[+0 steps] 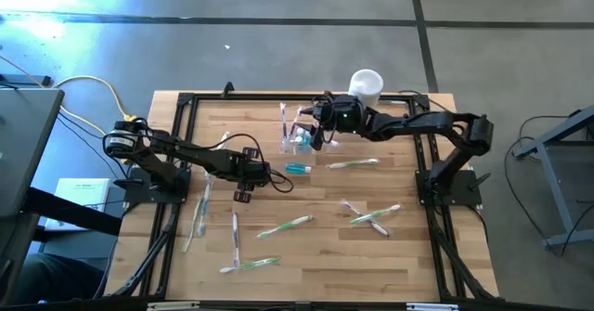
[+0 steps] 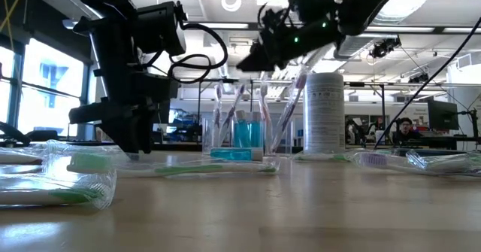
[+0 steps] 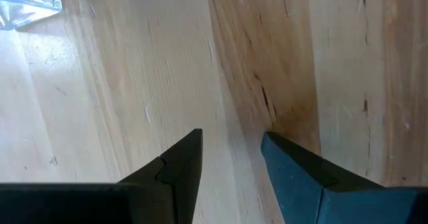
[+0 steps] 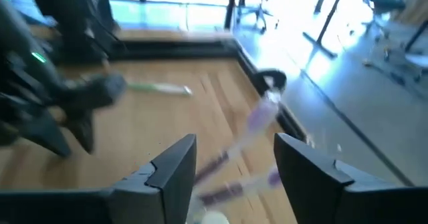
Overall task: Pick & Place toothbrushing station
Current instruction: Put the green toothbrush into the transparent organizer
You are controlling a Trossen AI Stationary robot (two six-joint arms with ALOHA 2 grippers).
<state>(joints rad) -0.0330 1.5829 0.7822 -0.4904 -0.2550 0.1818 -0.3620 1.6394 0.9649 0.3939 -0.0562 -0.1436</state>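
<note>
toothbrushes (image 4: 257, 120) motion-blurred, clear wrapper (image 3: 27, 3) cut off at edge

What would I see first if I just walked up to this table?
Probably the clear toothbrushing station near the table's back edge, bristling with toothbrushes, with a white container beside it. The right pincer hangs open right above it. More wrapped toothbrushes lie scattered over the wooden table, and the left pincer hangs open, empty, low over bare wood near the middle.

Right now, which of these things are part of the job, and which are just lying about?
Part of the job:
clear holder
right pincer, open above it
wrapped toothbrushes
small blue tube

Lying about:
white container
left pincer, open, waiting mid-table
</note>
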